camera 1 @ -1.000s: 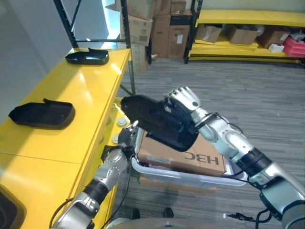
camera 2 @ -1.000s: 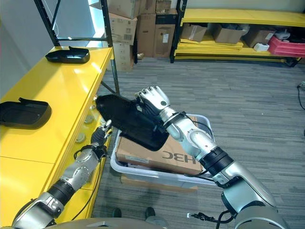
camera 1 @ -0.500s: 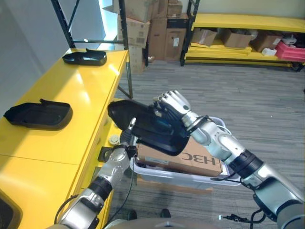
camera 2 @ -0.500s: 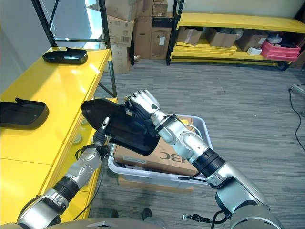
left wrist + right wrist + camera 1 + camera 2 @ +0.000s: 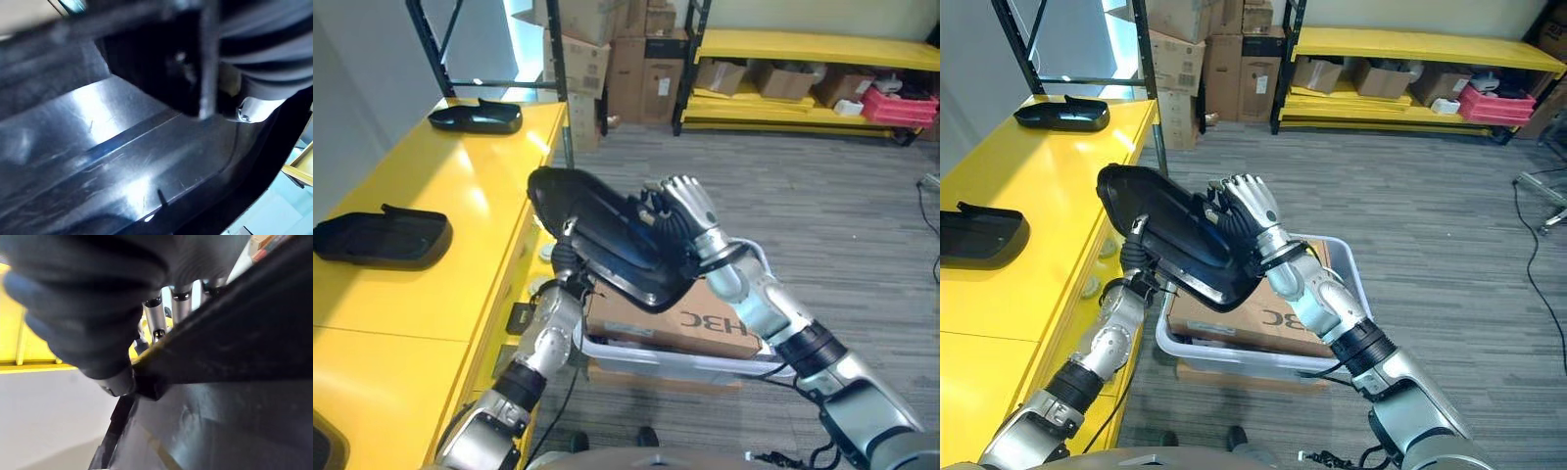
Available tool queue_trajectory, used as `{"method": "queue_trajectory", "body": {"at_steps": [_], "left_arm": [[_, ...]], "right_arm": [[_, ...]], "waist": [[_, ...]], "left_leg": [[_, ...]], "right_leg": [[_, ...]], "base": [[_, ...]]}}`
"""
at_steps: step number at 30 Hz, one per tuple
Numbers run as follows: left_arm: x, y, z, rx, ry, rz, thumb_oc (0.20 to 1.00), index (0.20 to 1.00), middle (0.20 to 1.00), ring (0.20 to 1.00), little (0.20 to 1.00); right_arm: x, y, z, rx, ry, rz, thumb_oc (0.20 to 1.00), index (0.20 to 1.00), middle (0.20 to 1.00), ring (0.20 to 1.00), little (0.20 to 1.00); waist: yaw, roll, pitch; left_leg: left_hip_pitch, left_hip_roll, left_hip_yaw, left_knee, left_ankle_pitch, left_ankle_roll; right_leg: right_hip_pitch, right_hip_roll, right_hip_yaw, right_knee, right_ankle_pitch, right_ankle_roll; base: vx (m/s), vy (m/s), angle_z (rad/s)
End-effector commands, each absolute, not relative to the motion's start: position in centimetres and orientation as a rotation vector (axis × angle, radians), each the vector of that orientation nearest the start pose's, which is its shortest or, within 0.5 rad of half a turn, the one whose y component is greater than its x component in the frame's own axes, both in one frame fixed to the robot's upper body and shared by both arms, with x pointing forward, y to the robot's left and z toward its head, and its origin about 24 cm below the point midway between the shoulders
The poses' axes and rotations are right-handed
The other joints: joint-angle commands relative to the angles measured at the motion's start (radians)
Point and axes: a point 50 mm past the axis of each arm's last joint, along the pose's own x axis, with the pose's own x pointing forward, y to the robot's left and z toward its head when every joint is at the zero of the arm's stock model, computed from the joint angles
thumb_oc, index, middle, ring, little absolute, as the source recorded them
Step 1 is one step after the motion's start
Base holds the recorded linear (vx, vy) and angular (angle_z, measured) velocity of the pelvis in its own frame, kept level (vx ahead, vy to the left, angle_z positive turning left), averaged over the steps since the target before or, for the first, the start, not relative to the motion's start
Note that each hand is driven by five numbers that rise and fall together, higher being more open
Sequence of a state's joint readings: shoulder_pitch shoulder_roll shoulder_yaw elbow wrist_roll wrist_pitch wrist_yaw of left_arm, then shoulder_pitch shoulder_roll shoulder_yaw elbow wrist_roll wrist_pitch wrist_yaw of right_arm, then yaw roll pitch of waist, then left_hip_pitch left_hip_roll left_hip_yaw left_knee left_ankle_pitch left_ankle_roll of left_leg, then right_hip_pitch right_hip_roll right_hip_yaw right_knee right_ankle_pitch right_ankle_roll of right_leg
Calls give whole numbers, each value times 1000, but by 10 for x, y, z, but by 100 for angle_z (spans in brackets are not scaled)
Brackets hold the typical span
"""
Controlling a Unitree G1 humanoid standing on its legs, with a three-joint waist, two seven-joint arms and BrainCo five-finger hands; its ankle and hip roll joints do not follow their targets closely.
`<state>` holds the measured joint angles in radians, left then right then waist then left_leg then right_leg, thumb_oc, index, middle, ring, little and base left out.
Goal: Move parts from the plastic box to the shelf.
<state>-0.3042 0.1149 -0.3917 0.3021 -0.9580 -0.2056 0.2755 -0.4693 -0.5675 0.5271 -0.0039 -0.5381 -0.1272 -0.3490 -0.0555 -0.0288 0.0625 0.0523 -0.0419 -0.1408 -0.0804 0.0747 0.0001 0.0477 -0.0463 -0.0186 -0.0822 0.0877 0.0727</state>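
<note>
1. On my left I have the long glossy yellow shelf [image 5: 440, 245], and three shallow black plastic trays lie on its top: one near me [image 5: 380, 240], one farther along, one at the far end [image 5: 475, 117].
2. Beside the shelf, on the grey floor, sits the clear plastic box [image 5: 1263, 357] with a flat brown cardboard carton [image 5: 1263, 318] lying in it.
3. The big glossy black moulded plastic part [image 5: 607, 240] is up in the air between shelf edge and box, tilted, its upper end close to the shelf's edge.
4. My right hand [image 5: 685, 211] grips the part's far rim, with fingers curled over it.
5. My left hand [image 5: 566, 269] is under the part's near side; I cannot tell how its fingers stand, since the part hides them.
</note>
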Motion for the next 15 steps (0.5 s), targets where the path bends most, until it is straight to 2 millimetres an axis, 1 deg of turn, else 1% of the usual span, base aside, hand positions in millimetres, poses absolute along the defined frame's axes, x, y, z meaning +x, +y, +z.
{"method": "queue_trajectory", "body": {"at_steps": [1,2,3,5,7,8,9,10,11,12,13,14,15], "left_arm": [[307,65,104,-729,-150,-238,200,200,200,200,200],[306,82,100,-616,-182,-195,200,200,200,200,200],[306,81,100,-616,-181,-196,200,200,200,200,200],[305,99,97,-505,-211,-126,200,200,200,200,200],[303,117,94,-286,-253,-80,200,200,200,200,200],[301,124,95,-234,-273,-54,200,200,200,200,200],[300,129,99,-107,-309,-65,200,200,200,200,200],[293,144,109,82,-395,-59,200,200,200,200,200],[291,152,112,140,-423,-37,200,200,200,200,200],[287,160,121,269,-483,-17,200,200,200,200,200],[282,168,129,363,-539,14,200,200,200,200,200],[274,177,135,409,-576,27,200,200,200,200,200],[274,177,135,410,-576,27,200,200,200,200,200]], "right_arm": [[261,-80,142,-748,-827,356,1000,1000,1000,1000,1000],[256,-92,141,-673,-792,305,1000,1000,1000,1000,1000],[256,-93,141,-673,-791,305,1000,1000,1000,1000,1000],[253,-107,136,-589,-741,238,1000,1000,1000,1000,1000],[249,-128,126,-552,-667,157,1000,1000,1000,1000,1000],[249,-135,119,-547,-626,138,1000,1000,1000,1000,1000],[249,-147,112,-533,-571,92,1000,1000,1000,1000,1000],[245,-173,93,-488,-444,3,1000,1000,1000,1000,1000],[242,-186,80,-448,-364,-40,1000,1000,1000,1000,1000],[234,-208,53,-395,-215,-108,1000,1000,1000,1000,1000],[217,-228,19,-389,-37,-149,1000,1000,1000,1000,1000],[198,-247,-9,-435,119,-209,1000,1000,1000,1000,1000],[198,-247,-9,-435,119,-209,1000,1000,1000,1000,1000]], "waist": [[24,-23,-52],[20,-20,-53],[21,-21,-54],[16,-18,-54],[10,-16,-56],[9,-16,-56],[6,-15,-57],[0,-16,-58],[-4,-17,-57],[-7,-20,-58],[-9,-28,-58],[-8,-35,-58],[-8,-35,-59]], "left_leg": [[-22,64,12,19,-77,-35],[-21,63,15,18,-78,-35],[-21,63,16,18,-78,-35],[-18,62,19,18,-79,-33],[-17,62,26,19,-80,-32],[-17,62,28,19,-81,-32],[-17,61,31,20,-82,-31],[-16,60,38,22,-86,-28],[-17,59,41,24,-89,-26],[-16,56,48,27,-95,-24],[-14,52,55,31,-101,-22],[-14,49,55,34,-107,-19],[-14,49,55,35,-107,-19]], "right_leg": [[29,-50,0,21,-120,50],[28,-51,1,22,-120,52],[28,-51,1,22,-120,52],[28,-53,2,23,-119,54],[26,-56,3,25,-118,56],[25,-57,5,27,-117,57],[22,-59,7,28,-117,59],[17,-62,13,34,-115,63],[12,-63,15,38,-115,65],[9,-66,18,41,-115,68],[8,-70,24,49,-116,71],[3,-73,27,58,-117,75],[2,-74,28,58,-118,75]], "base": [[0,0,0],[0,0,0],[12,31,2],[5,19,-3],[7,42,-3],[1,46,0],[1,59,-6],[-2,70,-7],[11,86,-11],[13,88,-11],[17,98,-14],[7,64,-16],[-10,59,-14]]}}
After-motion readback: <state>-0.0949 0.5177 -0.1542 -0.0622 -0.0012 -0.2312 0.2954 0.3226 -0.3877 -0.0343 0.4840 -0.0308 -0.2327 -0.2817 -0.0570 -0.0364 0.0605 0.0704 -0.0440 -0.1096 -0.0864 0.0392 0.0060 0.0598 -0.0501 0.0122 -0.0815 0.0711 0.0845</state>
